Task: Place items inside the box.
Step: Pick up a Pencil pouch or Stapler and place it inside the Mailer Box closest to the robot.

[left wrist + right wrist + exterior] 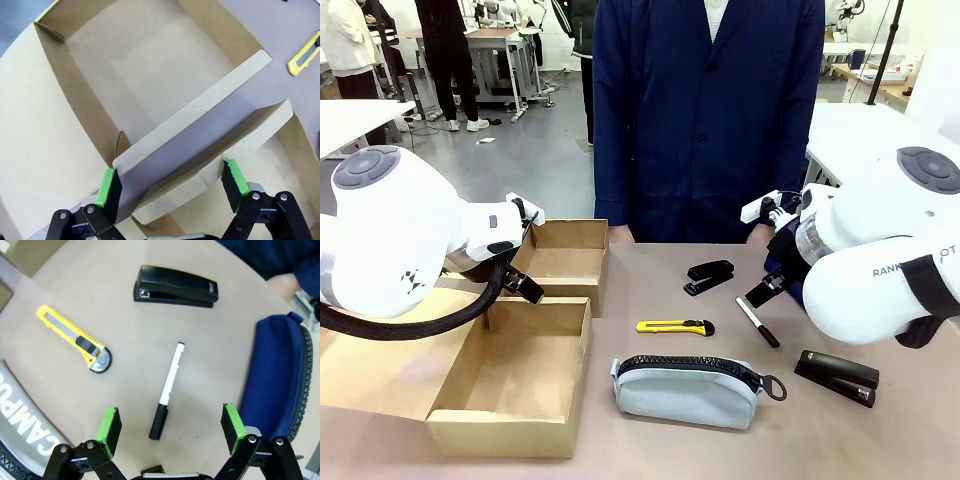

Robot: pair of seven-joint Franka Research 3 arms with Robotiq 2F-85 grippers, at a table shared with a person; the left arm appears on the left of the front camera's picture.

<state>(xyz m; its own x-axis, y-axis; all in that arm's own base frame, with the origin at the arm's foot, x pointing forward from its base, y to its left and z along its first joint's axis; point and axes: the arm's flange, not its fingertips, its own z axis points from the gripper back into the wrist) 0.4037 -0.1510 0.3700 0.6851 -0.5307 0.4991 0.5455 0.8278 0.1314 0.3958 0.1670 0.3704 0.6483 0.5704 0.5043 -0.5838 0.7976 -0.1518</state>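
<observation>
Lying on the table [135,325] between knife [75,339] and navy pouch [275,385], the pen [169,385] sits just beyond my right gripper [172,422], whose jaws stand wide apart and empty, while my left gripper [172,182], equally spread and holding nothing, hangs over the box's [50,125] middle walls.

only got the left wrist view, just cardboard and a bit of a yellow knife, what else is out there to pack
observer: A grey zip pouch lies outside the box, on the robot's side of the yellow knife.
operator: anything else
observer: Two black staplers. The far stapler sits beyond the knife, and the near stapler lies to the right of the pouch.
operator: and the other arm
observer: The right gripper hangs over a white pen, jaws open, with a navy pouch beside it.
</observation>
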